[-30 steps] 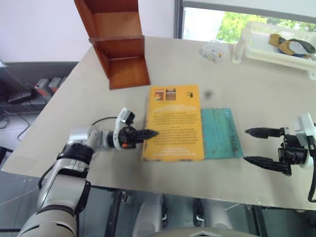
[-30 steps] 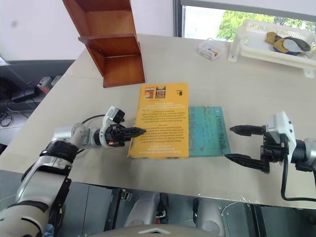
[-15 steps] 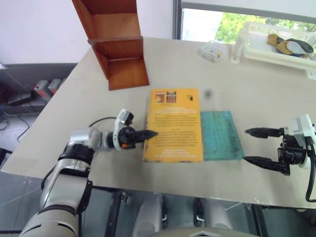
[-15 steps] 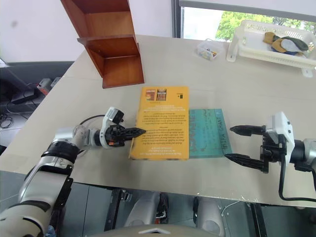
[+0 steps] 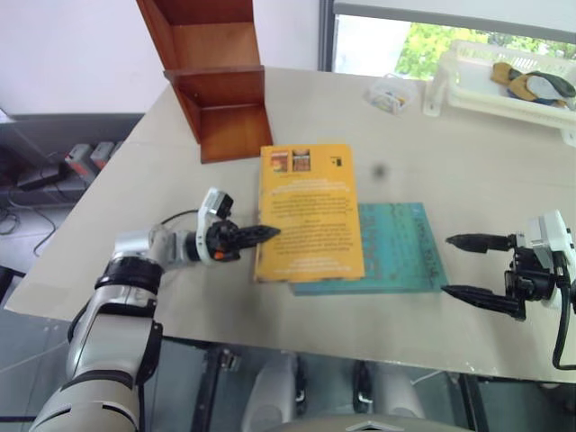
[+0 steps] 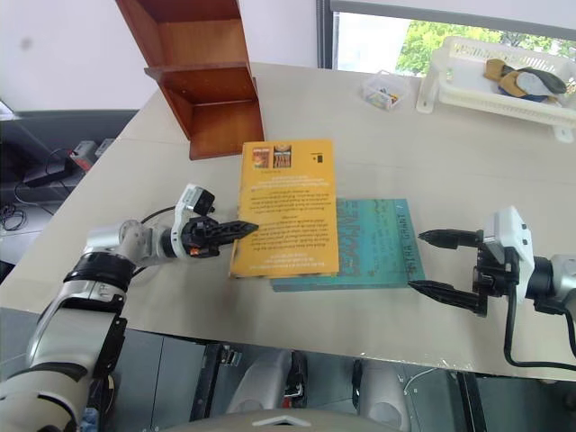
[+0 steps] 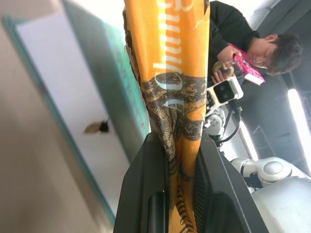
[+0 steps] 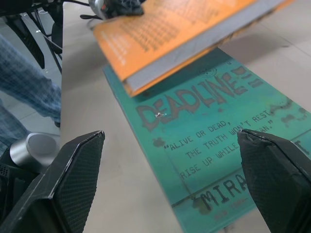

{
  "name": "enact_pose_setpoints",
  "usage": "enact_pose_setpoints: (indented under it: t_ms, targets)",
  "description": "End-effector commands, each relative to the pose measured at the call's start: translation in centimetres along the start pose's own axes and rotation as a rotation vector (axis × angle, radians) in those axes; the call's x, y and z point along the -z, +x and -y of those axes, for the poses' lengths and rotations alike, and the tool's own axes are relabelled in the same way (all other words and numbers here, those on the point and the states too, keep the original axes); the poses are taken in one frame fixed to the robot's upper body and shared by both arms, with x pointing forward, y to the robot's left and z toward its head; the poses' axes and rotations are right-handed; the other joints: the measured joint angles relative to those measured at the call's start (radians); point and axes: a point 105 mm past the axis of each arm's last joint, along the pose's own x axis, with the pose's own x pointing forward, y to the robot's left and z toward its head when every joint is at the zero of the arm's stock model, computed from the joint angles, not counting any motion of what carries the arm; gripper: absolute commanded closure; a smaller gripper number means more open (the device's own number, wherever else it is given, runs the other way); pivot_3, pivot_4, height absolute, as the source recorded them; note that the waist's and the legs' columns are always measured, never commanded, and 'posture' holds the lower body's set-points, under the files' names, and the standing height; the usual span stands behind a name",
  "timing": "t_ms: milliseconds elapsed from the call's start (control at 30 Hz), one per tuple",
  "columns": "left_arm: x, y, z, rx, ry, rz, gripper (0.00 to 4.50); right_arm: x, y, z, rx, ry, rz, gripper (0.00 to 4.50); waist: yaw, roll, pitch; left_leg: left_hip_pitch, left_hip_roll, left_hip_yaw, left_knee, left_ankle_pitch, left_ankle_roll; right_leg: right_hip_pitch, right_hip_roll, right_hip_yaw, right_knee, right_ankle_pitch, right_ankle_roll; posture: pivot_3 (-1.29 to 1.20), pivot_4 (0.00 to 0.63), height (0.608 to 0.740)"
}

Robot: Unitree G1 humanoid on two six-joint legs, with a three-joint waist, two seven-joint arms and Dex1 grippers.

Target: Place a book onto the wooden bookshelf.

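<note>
Now I work from the pale beige table (image 5: 468, 180), which fills most of the head view, with the small reddish-brown wooden bookshelf (image 5: 211, 76) of stepped open compartments standing at upper left. The thick yellow-orange paperback book (image 5: 308, 211) sits at frame centre, raised by its left long edge and overlapping the thinner teal-blue book (image 5: 396, 261) lying flat beneath and to its right. My left gripper (image 5: 261, 234), at lower left of centre, is pinched tight on the paperback's spine edge; the left wrist view shows both black fingers (image 7: 146, 194) pressed against the covers. My right gripper (image 5: 472, 265), at lower right, hangs spread wide, holding nothing, near the teal book's edge. I judge the lift just begun: I should raise slowly, keep the pinch deep, clear the teal book before swinging toward the shelf, and watch for the heavy block sagging.
</note>
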Motion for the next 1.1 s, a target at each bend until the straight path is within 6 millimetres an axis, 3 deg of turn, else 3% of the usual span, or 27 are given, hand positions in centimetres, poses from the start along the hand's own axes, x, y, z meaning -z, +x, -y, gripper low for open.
enact_pose_setpoints:
  t_ms: [33,367,500,600,767,933,1100]
  targets:
    - [-2.9,1.1,1.7,0.016,0.180,0.033,4.38,-1.8,-0.3,0.0,-0.010,-0.015,0.122,0.00,-0.001,0.000,0.000,0.000,0.000,0.000,0.000,0.000,0.000,0.000,0.000,0.000,0.000,0.000,0.000,0.00,0.150,0.712]
    - [-7.7,4.8,4.8,-0.118,0.735,-0.051,4.38,-3.5,-2.0,1.2,0.037,0.055,0.334,0.00,-0.001,-0.001,0.000,0.000,0.000,0.001,0.000,0.000,0.000,0.000,0.001,0.001,0.000,0.000,0.000,0.00,0.150,0.712]
    - [-8.1,5.6,6.2,-0.171,1.033,-0.235,4.38,-4.2,-2.4,1.7,0.043,0.067,0.402,0.00,-0.001,-0.001,0.000,0.000,-0.001,0.001,0.000,0.000,0.000,0.000,0.001,0.001,0.000,0.000,0.000,0.00,0.150,0.712]
    - [-10.2,6.5,8.4,-0.233,1.262,-0.257,4.38,-4.6,-2.7,2.2,0.052,0.073,0.436,0.00,0.000,-0.001,0.001,0.000,-0.001,0.002,0.000,0.000,0.000,0.000,0.002,0.001,0.000,0.000,0.000,0.00,0.150,0.712]
    - [-12.0,7.2,10.1,-0.370,1.573,-0.363,4.38,-4.5,-2.5,2.3,0.048,0.078,0.448,0.00,-0.001,-0.001,0.000,0.001,-0.001,0.002,0.000,0.000,0.000,0.000,0.002,0.002,0.000,0.000,0.000,0.00,0.150,0.712]
    - [-13.6,8.8,12.3,-0.451,1.795,-0.374,4.38,-4.7,-2.2,2.7,0.044,0.080,0.475,0.00,0.000,-0.001,0.001,0.000,-0.001,0.003,0.000,0.000,0.000,0.000,0.002,0.002,0.000,0.000,0.000,0.00,0.150,0.712]
    - [-15.1,8.9,13.4,-0.581,1.950,-0.445,4.38,-5.0,-2.5,3.6,0.054,0.097,0.532,0.00,0.000,-0.002,0.001,0.000,-0.001,0.003,0.000,0.000,0.000,0.000,0.003,0.003,0.000,0.000,0.001,0.00,0.150,0.712]
